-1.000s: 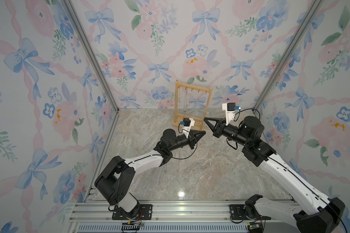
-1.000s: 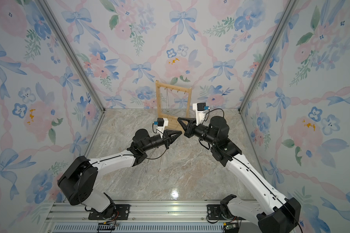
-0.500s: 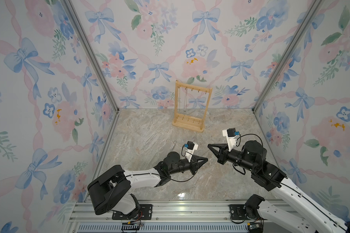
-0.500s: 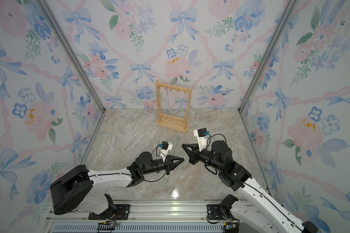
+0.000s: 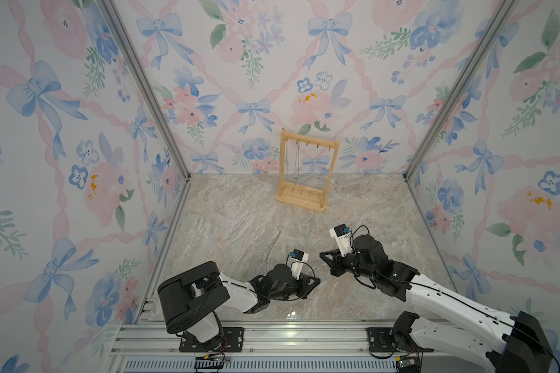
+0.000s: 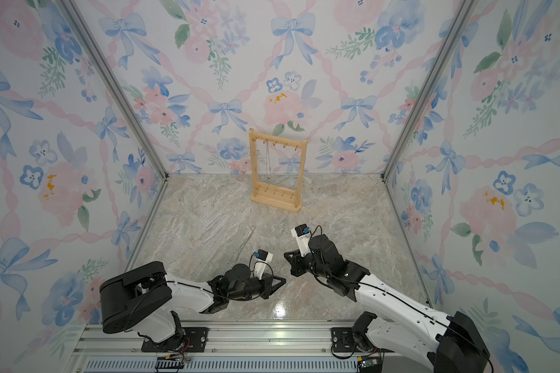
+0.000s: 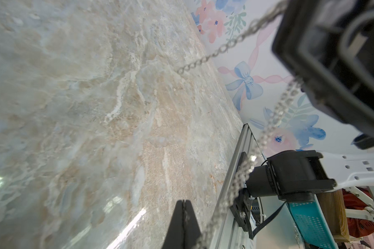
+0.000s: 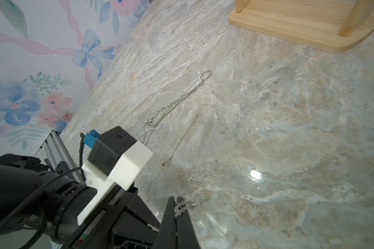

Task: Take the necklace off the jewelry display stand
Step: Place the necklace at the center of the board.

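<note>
Here, the right gripper (image 8: 175,207) is closed tight on a chunky silver chain (image 8: 183,204), with a few links bunched at its tip. In the left wrist view that chain (image 7: 274,120) falls from the right gripper in two strands. One slants off over the table (image 7: 73,107); the other runs close past the left gripper (image 7: 183,201). The left gripper's jaws are pressed together with nothing between their tips. Whether the strand catches on its side I cannot tell. In both top views the two grippers sit near each other at the front of the table, the right gripper (image 5: 322,255) just beyond the left gripper (image 5: 317,280). The chain is too fine to make out there. The stand (image 5: 301,197) is upright at the back, by the wall and well apart from both grippers. Thin hung necklaces (image 5: 296,161) dangle from its top bar. Loose necklaces (image 8: 177,101) lie stretched out on the table between the stand and the left gripper, clear of the stand.
</note>
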You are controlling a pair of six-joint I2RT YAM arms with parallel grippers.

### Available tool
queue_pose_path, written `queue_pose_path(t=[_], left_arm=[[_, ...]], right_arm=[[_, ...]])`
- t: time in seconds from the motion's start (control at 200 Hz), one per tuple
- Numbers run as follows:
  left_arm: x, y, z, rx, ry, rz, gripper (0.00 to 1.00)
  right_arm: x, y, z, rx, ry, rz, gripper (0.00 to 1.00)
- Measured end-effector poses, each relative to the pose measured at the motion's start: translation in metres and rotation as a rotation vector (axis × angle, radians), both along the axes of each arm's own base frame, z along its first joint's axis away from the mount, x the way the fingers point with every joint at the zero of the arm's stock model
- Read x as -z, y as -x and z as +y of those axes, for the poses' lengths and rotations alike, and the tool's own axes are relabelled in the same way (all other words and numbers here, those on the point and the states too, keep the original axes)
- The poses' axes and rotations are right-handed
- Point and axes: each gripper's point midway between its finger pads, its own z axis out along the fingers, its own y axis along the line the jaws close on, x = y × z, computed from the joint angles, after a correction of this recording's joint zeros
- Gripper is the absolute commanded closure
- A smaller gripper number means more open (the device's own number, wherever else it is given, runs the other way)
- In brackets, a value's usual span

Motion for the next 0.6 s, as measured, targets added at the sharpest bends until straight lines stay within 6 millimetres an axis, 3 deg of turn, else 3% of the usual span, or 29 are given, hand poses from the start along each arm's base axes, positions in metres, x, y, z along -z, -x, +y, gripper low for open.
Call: queue_pose_path(t=[0.175,0.6], left_arm=[[0.026,-0.005,0.001,-0.037,-0.057,0.051,1.00],[0.046,-0.018,0.007,-0.101,-0.119,0.049,0.97]], right_arm=[[0.019,-0.013,0.015,0.003,0.078,0.021,1.00],[0.048,-0.035,0.021,0.028,0.150,-0.028,1.00]])
